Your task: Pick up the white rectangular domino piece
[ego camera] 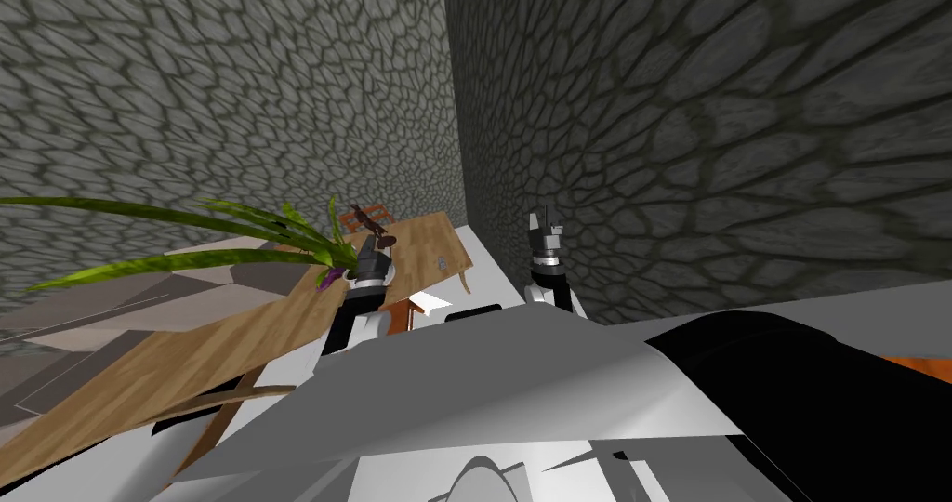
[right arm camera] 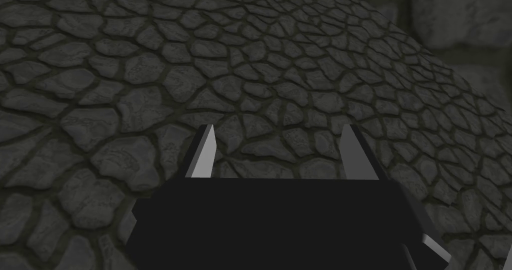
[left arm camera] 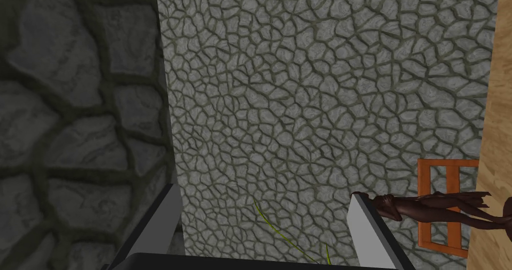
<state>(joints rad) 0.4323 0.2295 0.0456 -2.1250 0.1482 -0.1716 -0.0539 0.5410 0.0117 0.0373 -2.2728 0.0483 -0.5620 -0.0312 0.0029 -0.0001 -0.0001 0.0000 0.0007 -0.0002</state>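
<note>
A plant [ego camera: 288,227] throws long green leaves out over the left end of a wooden counter [ego camera: 186,357]. Its base, with a purple bit at the foot, sits right against the left arm, and whatever it stands in cannot be made out. The counter runs on a slant away towards the corner of two grey stone walls [ego camera: 186,87]. Near its far end stands a dark brown figurine [ego camera: 376,231], with an orange chair frame [left arm camera: 423,197] behind it. The left gripper [left arm camera: 267,214] hangs over this far part of the counter with its two fingers spread wide and nothing between them. Its wrist view adds what the head view hides: the figurine's tip lies just beside one fingertip [left arm camera: 362,207], a thin green leaf blade rises between the fingers, and the wood top runs along one edge. Further right in the head view, a small pale grey piece, the domino piece [ego camera: 442,263], lies on the counter top near its far right corner. It sits just beside the left gripper and apart from it, too small to show its shape. The right gripper [right arm camera: 280,149] is raised before the darker stone wall, off the counter, its fingers parted and empty.
</note>
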